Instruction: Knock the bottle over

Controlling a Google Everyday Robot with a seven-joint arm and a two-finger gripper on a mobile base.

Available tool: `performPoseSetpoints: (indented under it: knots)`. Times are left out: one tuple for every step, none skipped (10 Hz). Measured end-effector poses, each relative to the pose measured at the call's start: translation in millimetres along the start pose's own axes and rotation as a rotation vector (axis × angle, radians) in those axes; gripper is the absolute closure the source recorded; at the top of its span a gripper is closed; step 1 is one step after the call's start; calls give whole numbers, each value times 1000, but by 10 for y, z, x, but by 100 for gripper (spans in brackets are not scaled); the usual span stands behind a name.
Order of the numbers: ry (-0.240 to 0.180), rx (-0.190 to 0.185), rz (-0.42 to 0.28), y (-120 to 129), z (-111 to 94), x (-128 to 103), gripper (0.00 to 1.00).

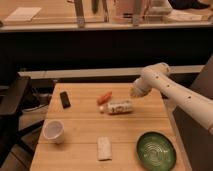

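The bottle lies on its side on the wooden table, white cap pointing left, label with reddish-brown print facing up. It lies just below the small orange-red carrot-like object. My gripper is at the end of the white arm, just right of and slightly above the bottle, near the table's back right, apart from it.
A white cup stands front left. A black oblong object lies back left. A white folded cloth-like piece lies at the front middle. A green ribbed bowl sits front right. A dark chair stands left of the table.
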Motion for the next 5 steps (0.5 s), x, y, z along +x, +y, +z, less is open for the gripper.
performPoseSetpoints:
  knots:
    - [-3,-1,-13,-7,2,-42,99]
    - [-7,-3,-24,32,3,-98,99]
    - [-9,-4,-38,59,-7,-159,99]
    - [-12,-5,-55,47,8,-241,99]
    - [-20,-7,-87,0,46,-426,99]
